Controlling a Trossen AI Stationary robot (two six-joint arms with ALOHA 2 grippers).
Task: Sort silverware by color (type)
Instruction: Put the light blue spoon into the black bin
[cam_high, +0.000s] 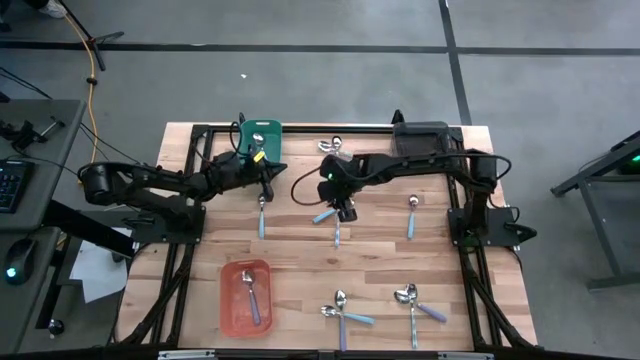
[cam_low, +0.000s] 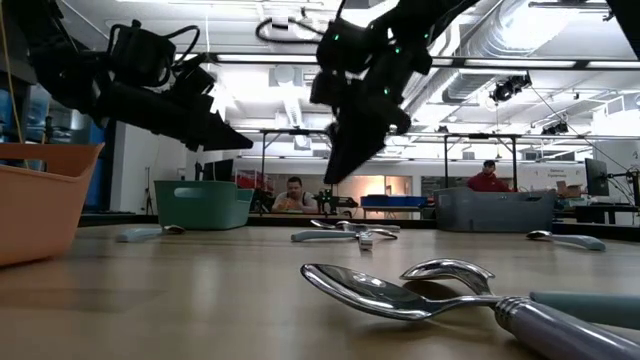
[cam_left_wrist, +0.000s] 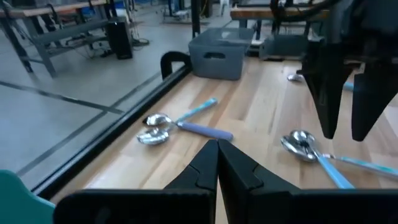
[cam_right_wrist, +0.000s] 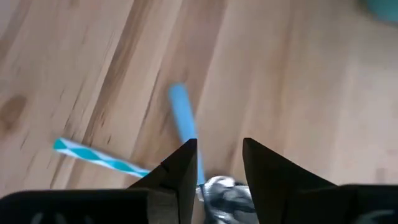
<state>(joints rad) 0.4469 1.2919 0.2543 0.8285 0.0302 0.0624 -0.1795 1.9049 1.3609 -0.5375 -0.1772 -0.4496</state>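
At table centre the right gripper (cam_high: 345, 213) hangs just above two crossed spoons (cam_high: 331, 218), fingers (cam_right_wrist: 180, 171) parted w/ a shiny bowl showing between them in the right wrist view; one handle plain light blue, the other blue-and-white checked. Left gripper (cam_high: 266, 188) at approx 10 o'clock from centre, tips pressed together, holding nothing, above a blue-handled spoon (cam_high: 261, 215). More spoons: one at 3 o'clock (cam_high: 411, 214), a pair at 12 (cam_high: 340, 148), two clusters at 5–6 o'clock (cam_high: 345, 312) (cam_high: 414, 301), blue and purple handles, metal bowls. Orange bin (cam_high: 232, 300) at 7 o'clock holds one purple-handled spoon (cam_high: 250, 293). Teal bin (cam_high: 272, 130) at 11 holds a spoon (cam_high: 258, 139). Grey bin (cam_high: 420, 136) at 1 o'clock, contents hidden by arm.
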